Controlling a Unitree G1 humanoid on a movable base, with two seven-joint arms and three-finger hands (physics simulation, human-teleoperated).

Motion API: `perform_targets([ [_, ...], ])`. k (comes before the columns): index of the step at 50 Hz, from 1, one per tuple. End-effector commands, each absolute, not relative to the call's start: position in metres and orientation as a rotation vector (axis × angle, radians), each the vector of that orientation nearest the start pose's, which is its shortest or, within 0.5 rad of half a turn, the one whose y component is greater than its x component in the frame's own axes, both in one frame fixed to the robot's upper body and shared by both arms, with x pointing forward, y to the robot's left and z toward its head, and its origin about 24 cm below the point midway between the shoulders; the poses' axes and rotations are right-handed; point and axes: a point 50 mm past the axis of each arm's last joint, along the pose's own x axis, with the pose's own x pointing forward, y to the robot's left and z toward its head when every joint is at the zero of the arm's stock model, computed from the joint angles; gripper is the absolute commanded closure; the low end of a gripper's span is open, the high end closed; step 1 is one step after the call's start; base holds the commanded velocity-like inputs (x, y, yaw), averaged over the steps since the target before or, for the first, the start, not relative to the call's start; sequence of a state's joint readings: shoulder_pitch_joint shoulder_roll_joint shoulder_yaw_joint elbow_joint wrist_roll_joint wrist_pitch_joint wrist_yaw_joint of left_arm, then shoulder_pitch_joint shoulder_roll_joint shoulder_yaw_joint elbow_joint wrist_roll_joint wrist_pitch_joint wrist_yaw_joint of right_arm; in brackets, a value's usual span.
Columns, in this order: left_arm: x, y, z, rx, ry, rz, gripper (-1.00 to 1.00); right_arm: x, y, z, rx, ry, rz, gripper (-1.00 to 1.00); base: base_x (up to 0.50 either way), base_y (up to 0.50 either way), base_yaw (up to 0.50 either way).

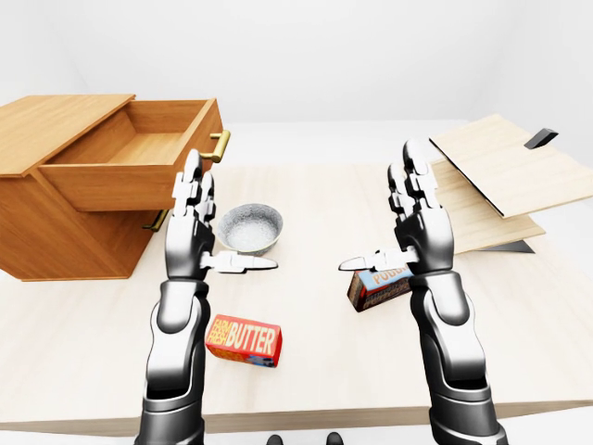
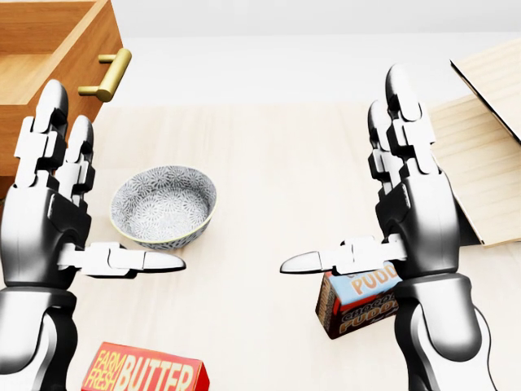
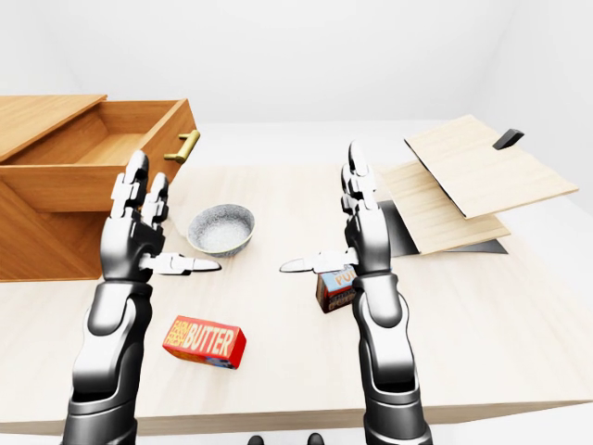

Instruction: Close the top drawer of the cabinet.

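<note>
A wooden cabinet [image 1: 56, 120] stands at the upper left of the left-eye view. Its top drawer [image 1: 139, 153] is pulled out and looks empty, with a brass handle [image 1: 220, 146] on its right-hand face. My left hand [image 1: 199, 218] is raised and open, just below the drawer face, apart from it. My right hand [image 1: 412, 218] is raised and open over the table's middle, holding nothing.
On the light wooden table [image 1: 306, 334] are a patterned bowl [image 1: 250, 227], a red butter box [image 1: 243, 341] and a pudding box [image 1: 380, 286] behind my right hand. Stacked wooden boards [image 1: 505, 171] lie at the right.
</note>
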State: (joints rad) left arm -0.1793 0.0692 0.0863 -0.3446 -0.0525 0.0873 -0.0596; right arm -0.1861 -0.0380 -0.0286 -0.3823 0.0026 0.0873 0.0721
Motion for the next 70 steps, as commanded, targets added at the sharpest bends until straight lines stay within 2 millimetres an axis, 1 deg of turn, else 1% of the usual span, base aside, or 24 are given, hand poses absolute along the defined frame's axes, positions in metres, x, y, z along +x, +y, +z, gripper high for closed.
perform_targets([
  [1, 0.275, 0.168, 0.159, 0.124, -0.419, 0.021, -1.0, 0.262, -0.143, 0.167, -0.053, -0.475, 0.096, -1.0, 0.0, 0.0, 0.0],
  [5, 0.288, 0.172, 0.156, 0.209, -0.387, 0.061, -1.0, 0.263, -0.143, 0.167, -0.052, -0.477, 0.096, -1.0, 0.0, 0.0, 0.0],
  [6, 0.294, 0.173, 0.156, 0.261, -0.377, 0.075, -1.0, 0.263, -0.143, 0.167, -0.052, -0.478, 0.097, -1.0, 0.0, 0.0, 0.0],
  [10, 0.309, 0.177, 0.151, 0.36, -0.333, 0.118, -1.0, 0.263, -0.143, 0.169, -0.052, -0.482, 0.096, -1.0, 0.0, 0.0, 0.0],
  [11, 0.318, 0.178, 0.148, 0.424, -0.303, 0.14, -1.0, 0.263, -0.143, 0.169, -0.053, -0.482, 0.094, -1.0, 0.0, 0.0, 0.0],
  [13, 0.327, 0.18, 0.144, 0.483, -0.272, 0.157, -1.0, 0.263, -0.144, 0.169, -0.052, -0.483, 0.094, -1.0, 0.0, 0.0, 0.0],
  [15, 0.334, 0.183, 0.14, 0.497, -0.239, 0.174, -1.0, 0.264, -0.144, 0.168, -0.053, -0.481, 0.094, -1.0, 0.0, 0.0, 0.0],
  [19, 0.344, 0.187, 0.135, 0.549, -0.199, 0.195, -1.0, 0.264, -0.144, 0.167, -0.053, -0.476, 0.093, -1.0, 0.0, 0.0, 0.0],
  [25, 0.359, 0.198, 0.128, 0.576, -0.12, 0.239, -1.0, 0.262, -0.144, 0.165, -0.053, -0.469, 0.094, -1.0, 0.0, 0.0, 0.0],
  [29, 0.362, 0.203, 0.125, 0.58, -0.097, 0.26, -1.0, 0.262, -0.145, 0.164, -0.055, -0.465, 0.091, -1.0, 0.0, 0.0, 0.0],
  [34, 0.364, 0.215, 0.117, 0.586, -0.052, 0.319, -1.0, 0.262, -0.145, 0.164, -0.057, -0.465, 0.092, -1.0, 0.0, 0.0, 0.0],
  [37, 0.364, 0.22, 0.117, 0.625, -0.048, 0.356, -1.0, 0.261, -0.145, 0.164, -0.057, -0.464, 0.092, -1.0, 0.0, 0.0, 0.0],
  [40, 0.365, 0.224, 0.116, 0.619, -0.038, 0.37, -1.0, 0.261, -0.144, 0.164, -0.058, -0.465, 0.093, -1.0, 0.0, 0.0, 0.0],
  [63, 0.351, 0.256, 0.137, 0.586, -0.116, 0.494, -1.0, 0.263, -0.142, 0.165, -0.059, -0.467, 0.094, -1.0, 0.0, 0.0, 0.0],
  [70, 0.351, 0.263, 0.141, 0.585, -0.115, 0.516, -1.0, 0.262, -0.142, 0.164, -0.06, -0.465, 0.095, -1.0, 0.0, 0.0, 0.0],
])
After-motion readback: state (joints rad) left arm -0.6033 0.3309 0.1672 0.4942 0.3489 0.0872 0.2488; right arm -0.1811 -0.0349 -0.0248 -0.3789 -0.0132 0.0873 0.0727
